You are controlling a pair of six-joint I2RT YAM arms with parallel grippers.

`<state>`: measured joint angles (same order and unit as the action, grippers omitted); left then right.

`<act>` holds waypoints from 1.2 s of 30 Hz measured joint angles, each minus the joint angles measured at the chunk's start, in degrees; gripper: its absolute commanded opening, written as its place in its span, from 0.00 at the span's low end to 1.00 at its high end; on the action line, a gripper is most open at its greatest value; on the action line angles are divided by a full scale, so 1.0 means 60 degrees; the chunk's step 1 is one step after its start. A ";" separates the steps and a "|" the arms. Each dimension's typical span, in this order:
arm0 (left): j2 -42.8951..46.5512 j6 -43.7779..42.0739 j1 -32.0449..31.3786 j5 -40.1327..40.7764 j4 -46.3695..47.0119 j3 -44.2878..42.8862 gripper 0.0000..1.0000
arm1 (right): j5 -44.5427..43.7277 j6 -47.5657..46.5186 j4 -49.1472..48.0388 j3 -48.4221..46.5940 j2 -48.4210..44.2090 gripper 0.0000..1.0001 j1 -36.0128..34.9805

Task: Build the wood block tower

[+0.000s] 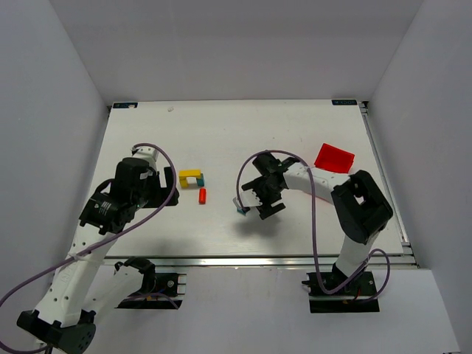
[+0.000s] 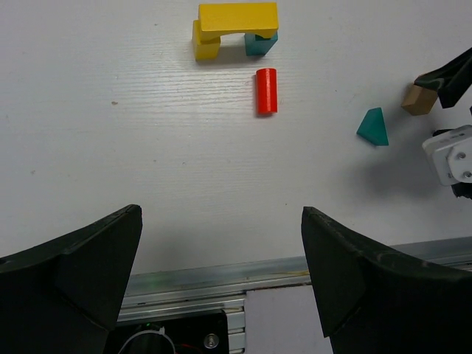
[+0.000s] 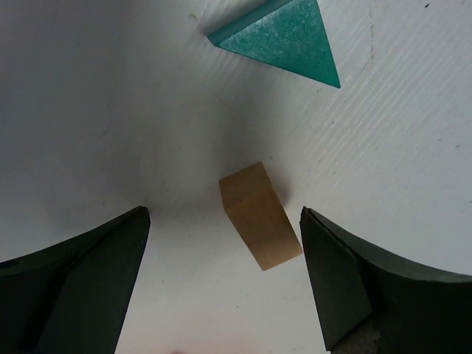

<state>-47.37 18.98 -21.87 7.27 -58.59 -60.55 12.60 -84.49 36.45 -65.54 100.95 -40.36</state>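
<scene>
Low yellow arch [image 2: 237,16] atop teal cube [image 2: 260,43]

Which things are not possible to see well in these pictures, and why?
Top view: tan cube hidden under the right gripper.
Top view: teal triangle mostly hidden by that gripper.
Left wrist view: teal cube partly covered by the yellow arch.

The cylinder [image 2: 266,91] lies before the arch [image 2: 237,16], triangle [image 2: 373,127] and cube [image 2: 419,99] to their right.
</scene>
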 measured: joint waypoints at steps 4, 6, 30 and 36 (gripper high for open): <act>0.0062 0.0000 0.0000 0.0000 0.0025 0.0000 0.98 | 0.0197 -0.0157 0.0069 -0.0397 0.0535 0.80 0.0168; 0.0084 -0.0004 0.0000 0.0000 0.0029 0.0000 0.98 | 0.0248 -0.0200 0.0004 -0.0594 0.0678 0.71 0.0222; -0.0168 0.0688 0.0011 0.1027 0.0011 0.0029 0.98 | 0.0495 0.1770 -0.0109 -0.1501 0.0627 0.22 0.0295; -0.0441 0.2087 0.0051 0.2605 -0.0248 0.0022 0.98 | 0.0743 0.4645 0.0164 -0.5235 0.1016 0.21 0.0211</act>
<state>-50.02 31.51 -21.56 22.90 -60.07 -60.42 17.06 -56.62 37.43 -96.95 107.04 -39.09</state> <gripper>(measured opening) 0.982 0.360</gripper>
